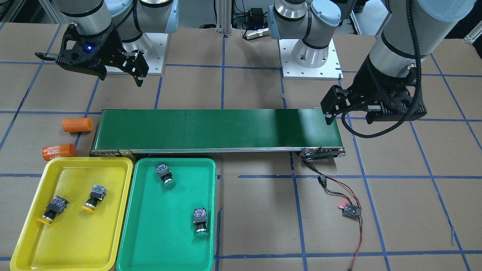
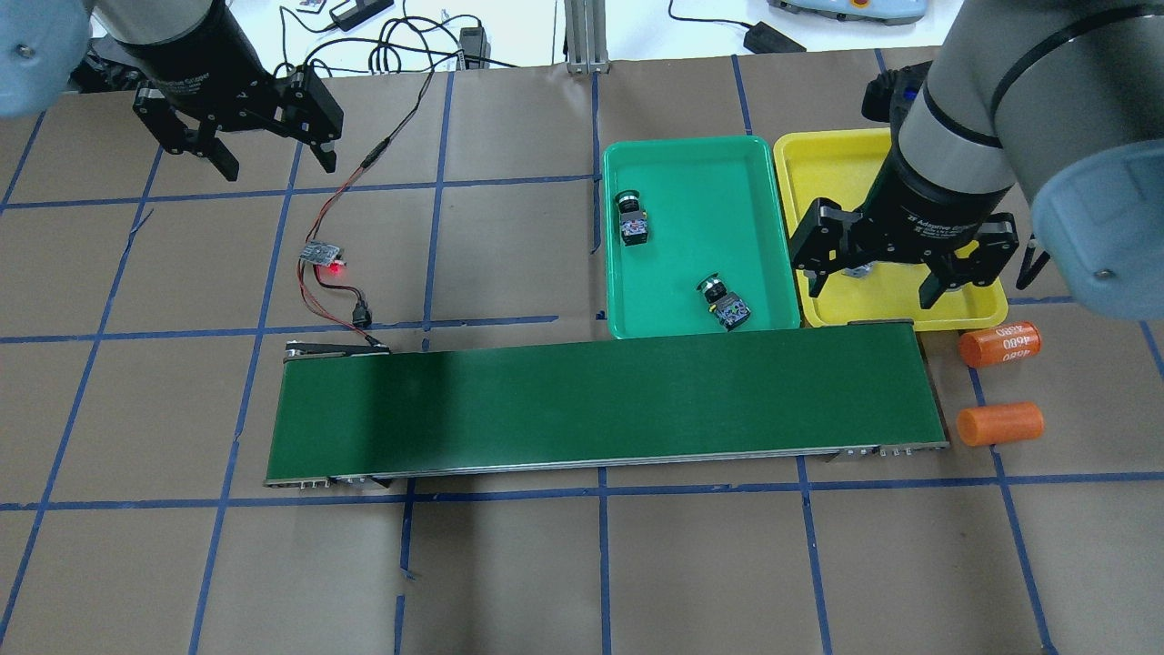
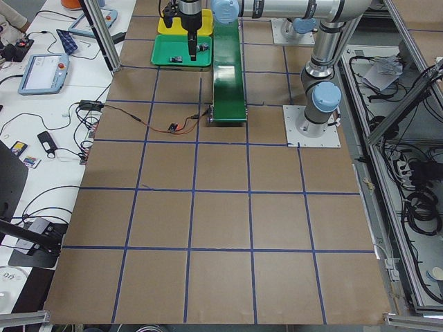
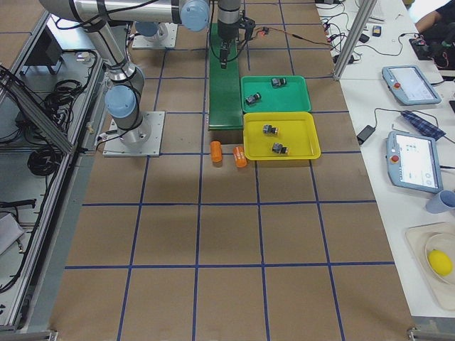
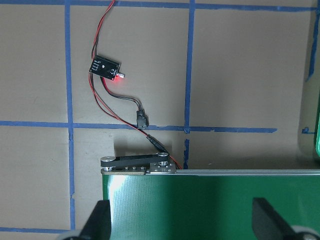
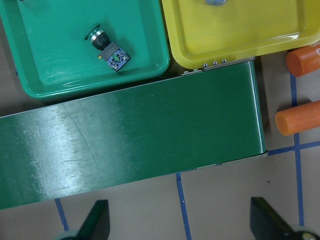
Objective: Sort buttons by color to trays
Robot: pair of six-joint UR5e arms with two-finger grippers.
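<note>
Plainly both yellow buttons (image 1: 54, 209) lie in the yellow tray (image 1: 22, 241) and both green buttons (image 1: 165, 174) in the green tray (image 1: 162, 241), alongside the conveyor belt, near its right end. The left gripper (image 2: 273, 164) and right gripper (image 2: 873, 289) hang wide open and empty; sorting looks finished, so retreat upward, clear of the trays

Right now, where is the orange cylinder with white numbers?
Front-facing view, far left: the numbered orange cylinder lies just above the top rim of the yellow tray, with the plain orange cylinder next to it.
</note>
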